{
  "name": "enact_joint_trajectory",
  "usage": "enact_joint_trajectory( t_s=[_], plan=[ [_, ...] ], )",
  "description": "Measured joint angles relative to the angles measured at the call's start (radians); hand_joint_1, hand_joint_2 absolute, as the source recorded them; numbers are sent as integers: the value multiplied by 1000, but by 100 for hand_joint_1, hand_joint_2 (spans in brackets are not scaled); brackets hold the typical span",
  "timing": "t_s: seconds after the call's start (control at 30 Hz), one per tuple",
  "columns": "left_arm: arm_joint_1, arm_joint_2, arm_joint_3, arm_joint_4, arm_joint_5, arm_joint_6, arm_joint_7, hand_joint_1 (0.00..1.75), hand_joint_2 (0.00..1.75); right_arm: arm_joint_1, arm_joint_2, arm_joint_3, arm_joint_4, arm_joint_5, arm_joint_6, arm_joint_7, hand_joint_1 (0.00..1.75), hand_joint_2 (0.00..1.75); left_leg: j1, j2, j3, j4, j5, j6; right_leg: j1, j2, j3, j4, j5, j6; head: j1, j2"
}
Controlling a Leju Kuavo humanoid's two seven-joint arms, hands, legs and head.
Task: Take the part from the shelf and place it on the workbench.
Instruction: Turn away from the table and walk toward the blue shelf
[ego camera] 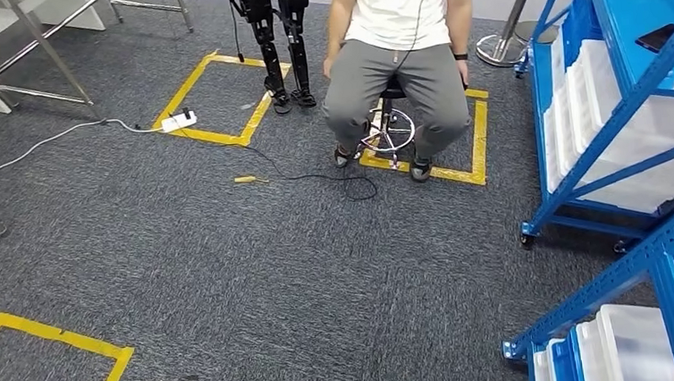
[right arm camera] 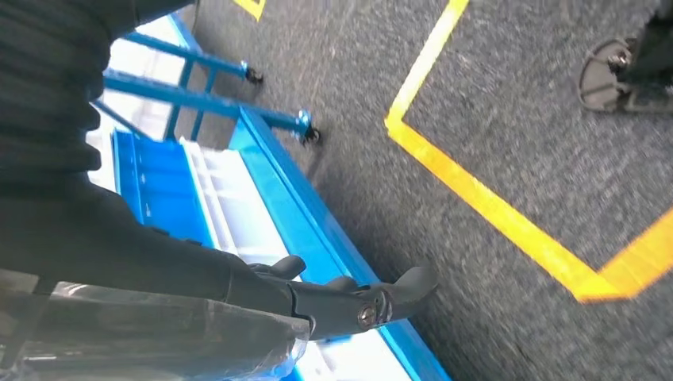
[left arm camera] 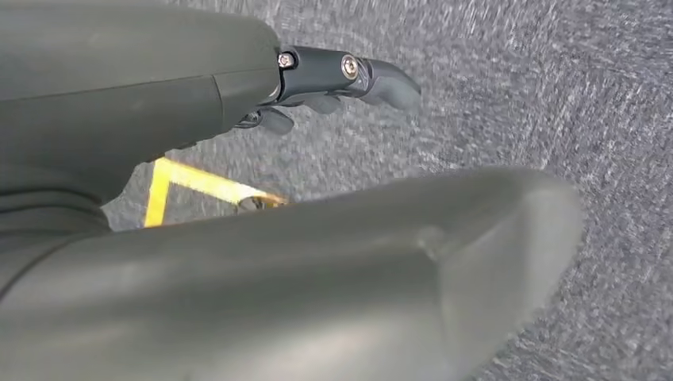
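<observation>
Pressed against my right hand (right arm camera: pixel 317 298) is a clear plastic-wrapped part (right arm camera: pixel 159 333), not held, as the hand is open. Beside it stands the blue steel shelf rack (right arm camera: pixel 270 175) with white bins. My left hand (left arm camera: pixel 341 79) hangs released over grey carpet (left arm camera: pixel 555 95). I judge both hands empty.

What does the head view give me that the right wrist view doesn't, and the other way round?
Head view: a seated person on a stool, and a white power strip.
Right wrist view: the right hand and a clear plastic-wrapped part.
Both: grey carpet, yellow floor tape and the blue shelf with white bins.
</observation>
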Motion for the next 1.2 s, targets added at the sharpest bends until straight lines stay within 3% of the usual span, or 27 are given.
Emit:
enact_joint_trajectory(
  t_s=[0.07, 0.1, 0.13, 0.2, 0.23, 0.27, 0.33, 0.4, 0.43, 0.5, 0.57, 0.63, 0.7, 0.73, 0.77, 0.8, 0.87, 0.93, 1.0, 1.03, 1.1, 1.13, 1.2],
  plan=[
    [-2, 0, 0, 0, 0, -1, 5, 0, 0, 1, 0, 0, 0, 2, 0, 3, 0, 175, -1, 28, -1, -19, 18, 18, 4, -52, -31, 44, -25, 0, 5, 0],
    [-2, 0, 0, 0, 0, -1, 8, 0, 0, 0, -1, -1, 0, 3, 0, 4, 0, 175, -2, 44, -3, -24, 24, 24, 5, -87, -57, 98, -54, -6, 7, 0],
    [-1, 0, 0, 0, 0, -2, 10, 0, 0, -2, -1, -1, 0, 3, 0, 4, 0, 175, -5, 59, -7, -25, 26, 27, 4, -107, -89, 166, -88, -10, 9, 0],
    [2, 0, 0, 1, 0, -2, 16, 0, 0, -3, 0, -1, 0, 4, 0, 5, 0, 175, -8, 94, -16, -25, 29, 28, 1, -118, -135, 278, -134, -6, 10, 0],
    [2, 0, 0, 1, 0, -3, 18, 0, 0, -2, 0, -1, 0, 5, 0, 5, 0, 175, -9, 109, -19, -24, 31, 27, 0, -120, -131, 288, -136, 1, 10, 0],
    [2, 0, 0, 1, 0, -4, 20, 0, 0, 0, -2, -1, 0, 6, 0, 5, 0, 175, -8, 124, -21, -24, 33, 25, -1, -126, -101, 250, -123, 11, 10, 0],
    [2, 0, 0, 1, 0, -7, 21, 0, 0, -1, -4, -1, 0, 8, 0, 6, 0, 175, -11, 150, -23, -21, 32, 17, -2, -168, -2, 100, -85, 24, 11, 0],
    [1, 0, 0, 1, -1, -9, 21, 0, 0, -6, -4, -1, 0, 10, 0, 6, 0, 175, -16, 173, -22, -16, 29, 5, 2, -204, 56, 4, -60, 18, 9, 0],
    [0, 1, 0, 1, -1, -9, 21, 0, 0, -8, -3, -1, 0, 10, 0, 6, 0, 175, -18, 183, -21, -14, 28, -1, 5, -206, 59, -5, -56, 10, 8, 0],
    [-3, 1, 0, 1, -2, -10, 22, 0, 0, -5, -3, -1, 0, 10, 0, 6, 0, 175, -13, 193, -16, -10, 24, -14, 0, -181, 52, -6, -49, -5, 7, 0],
    [-5, 1, 0, 1, -6, -11, 26, 0, 0, -4, -3, -2, 0, 10, 1, 6, 0, 175, -4, 148, -29, 30, -11, -28, -8, -158, 50, -9, -41, -23, 5, 0],
    [-3, 2, 0, 2, -13, -11, 32, 0, 0, -5, -2, -2, 0, 10, 3, 7, 0, 175, -1, 84, -75, 143, -84, -35, -8, -135, 47, -9, -33, -37, 3, 0],
    [2, 2, -1, 3, -18, -10, 41, 0, 0, -6, 0, -3, 0, 9, 6, 7, 0, 175, 0, 63, -127, 264, -136, -35, -3, -107, 40, -8, -28, -43, 3, 0],
    [3, 2, -1, 3, -22, -9, 47, 0, 0, -5, 0, -5, 0, 9, 7, 7, 0, 175, 1, 61, -135, 283, -134, -33, -1, -91, 38, -6, -26, -44, 3, 0],
    [3, 2, -1, 4, -25, -8, 53, 0, 0, -4, 0, -6, 0, 9, 9, 7, 0, 175, 1, 59, -125, 264, -113, -29, 1, -76, 37, -5, -25, -45, 3, 0],
    [3, 2, -3, 4, -30, -6, 63, 0, 0, -3, 0, -8, 0, 10, 10, 8, 0, 175, 1, 52, -98, 210, -78, -25, 1, -60, 37, -3, -24, -44, 3, 0],
    [3, 5, -8, 4, -44, -1, 82, 0, 0, -3, 2, -9, 0, 11, 13, 8, 0, 175, 3, 6, -33, 75, -17, -9, 4, -34, 35, 0, -20, -40, 4, 0],
    [3, 8, -16, 5, -58, 1, 99, 0, 0, -5, 4, -9, 0, 13, 15, 8, 0, 175, 0, -26, -6, 10, 0, 3, 4, -12, 25, 1, -13, -29, 3, 0],
    [2, 7, -24, 5, -65, 0, 109, 0, 0, -3, 5, -9, 0, 16, 15, 8, 0, 175, -3, -7, -6, -1, 6, 10, 5, 8, 13, -3, -3, -14, 1, 0],
    [1, 6, -27, 5, -66, 0, 111, 0, 0, -1, 4, -9, 0, 17, 15, 8, 0, 175, -3, 5, -4, -12, 14, 14, 7, -2, 4, 2, -4, -10, 2, 0],
    [0, 3, -30, 5, -67, -2, 112, 0, 0, -1, 2, -10, 0, 19, 15, 7, 0, 175, 0, 34, -2, -34, 32, 25, 15, -55, -34, 62, -37, -12, 8, 0],
    [1, 3, -30, 5, -68, -2, 113, 0, 0, -3, 2, -10, 0, 20, 15, 7, 0, 175, -1, 49, -4, -38, 37, 28, 13, -89, -63, 121, -68, -17, 10, 0],
    [5, 3, -30, 6, -68, -6, 117, 0, 0, -3, 1, -10, 0, 21, 15, 6, 0, 175, -4, 83, -11, -38, 39, 28, 8, -114, -119, 246, -124, -16, 12, 0]
  ],
)
